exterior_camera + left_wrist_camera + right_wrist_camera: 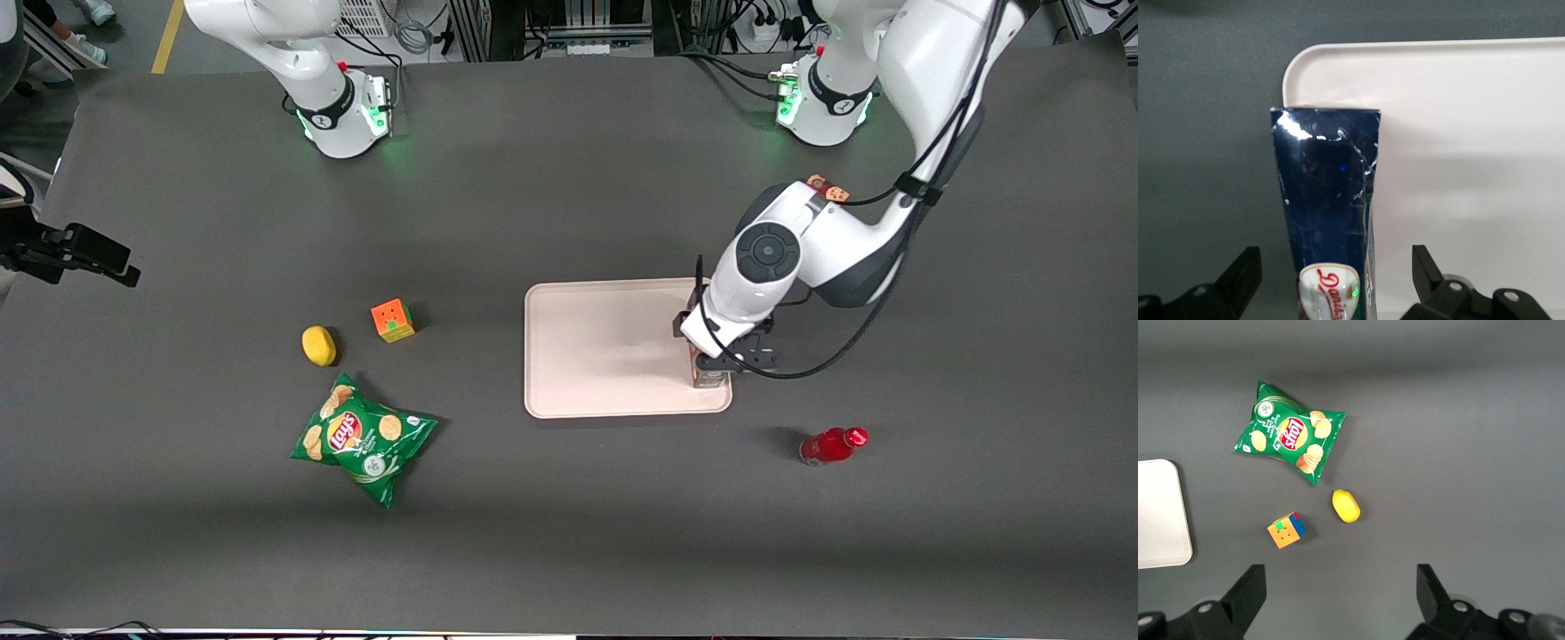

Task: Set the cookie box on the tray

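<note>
Gripper (1331, 277) hangs open around the upright cookie box (1328, 213) at the tray (1458, 133) corner; the box could topple off.

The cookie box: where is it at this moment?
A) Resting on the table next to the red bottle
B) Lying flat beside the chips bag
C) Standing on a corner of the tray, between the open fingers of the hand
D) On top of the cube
C: the cookie box stands at the tray corner, and the hand has its fingers wide apart, clear of the box sides.
</note>
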You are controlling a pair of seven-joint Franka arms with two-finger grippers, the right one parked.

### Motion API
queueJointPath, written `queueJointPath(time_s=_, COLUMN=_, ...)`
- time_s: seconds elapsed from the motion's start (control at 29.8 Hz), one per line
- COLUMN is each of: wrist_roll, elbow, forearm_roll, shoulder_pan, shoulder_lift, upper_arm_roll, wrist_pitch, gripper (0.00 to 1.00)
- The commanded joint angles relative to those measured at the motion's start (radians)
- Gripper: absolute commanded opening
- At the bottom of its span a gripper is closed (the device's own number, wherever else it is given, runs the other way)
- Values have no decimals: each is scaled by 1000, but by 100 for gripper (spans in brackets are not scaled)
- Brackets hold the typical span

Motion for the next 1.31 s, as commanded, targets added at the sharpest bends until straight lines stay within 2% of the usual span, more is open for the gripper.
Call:
queueJointPath(time_s=0.0, wrist_roll=186, elbow=185, forearm_roll=-112, shoulder_pan=21, shoulder_lift=-66, upper_arm_roll=11, wrist_pitch=-242, gripper=100)
queueJointPath(time_s=0.17, wrist_roll=352, elbow=285, forearm_roll=-125, shoulder_pan=30, shoulder_lift=-127, upper_arm_roll=89, wrist_pitch=-363, gripper=100)
queueJointPath(time_s=0.3, wrist_roll=468, elbow=288, forearm_roll=-129, shoulder_pan=31, shoulder_lift=-199, upper_arm_roll=193, wrist_pitch=-383, gripper=100)
queueJointPath(time_s=0.5, wrist_roll=574, elbow=285, forearm_roll=-204, shoulder_pan=25, shoulder_lift=-247, upper_arm_roll=391, wrist_pitch=-365, gripper=100)
queueJointPath(time_s=0.6, wrist_roll=636, elbow=276, forearm_roll=-232, shoulder_pan=21, shoulder_lift=-268, upper_arm_roll=454, wrist_pitch=-354, gripper=100)
queueJointPath(time_s=0.74, wrist_roll=631, elbow=233, forearm_roll=-255, shoulder_pan=21, shoulder_lift=-305, upper_arm_roll=473, wrist_pitch=-345, gripper=100)
queueJointPath(time_s=0.9, wrist_roll=631, elbow=140, forearm_roll=-260, shoulder_pan=22, shoulder_lift=-345, upper_arm_roll=488, wrist_pitch=-253, gripper=100)
queueJointPath(time_s=1.27, wrist_roll=633, elbow=78, forearm_roll=-292, shoulder_pan=22, shoulder_lift=-364, upper_arm_roll=500, wrist_pitch=-221, gripper=100)
